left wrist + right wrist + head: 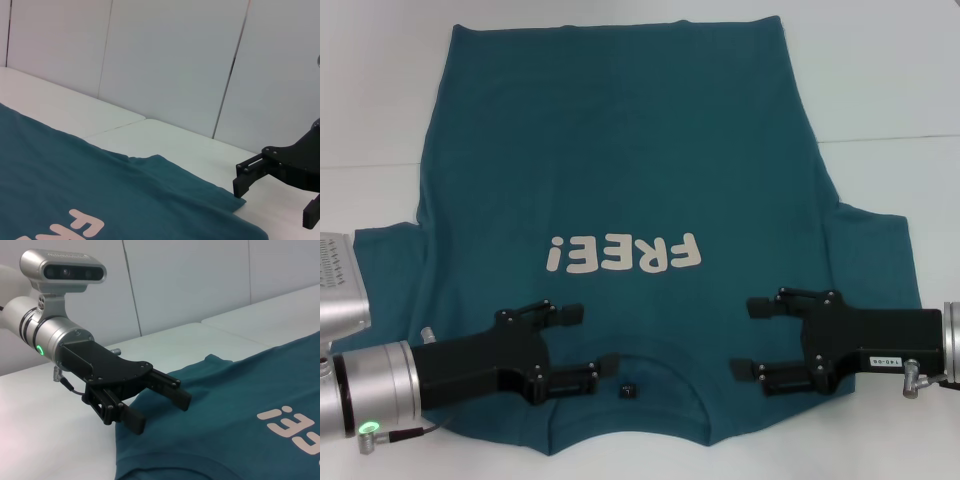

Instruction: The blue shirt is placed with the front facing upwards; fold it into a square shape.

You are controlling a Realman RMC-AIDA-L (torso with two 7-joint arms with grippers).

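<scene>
Nearest you in the head view is the collar end of the blue shirt point(650, 160), with its small black label point(628, 390) sitting just inside the neckline between your two grippers. The shirt lies flat on the white worktop point(880, 70), front up, collar toward you and hem at the far edge.

Your left gripper point(588, 345) reaches in from the near left over the shirt's shoulder area, just beside the collar. Its fingers stand apart, one nearer you and one farther, with nothing between them. The right wrist view shows the same gripper point(162, 407) above the shirt's point(235, 415) near edge, fingers spread and clamping no cloth; whether the fingertips touch the fabric you cannot tell.

Your right gripper point(750, 338) comes in from the near right, mirroring the left on the other side of the collar, over the other shoulder. Its fingers are also apart and empty. In the left wrist view that gripper point(272, 200) shows at the sleeve edge of the shirt point(100, 190).

Just beyond the grippers, the off-white "FREE!" lettering point(623, 255) reads upside down to you across the chest. The two short sleeves spread out to either side at about that level. Farther on, the body of the shirt runs smooth up to the hem.
</scene>
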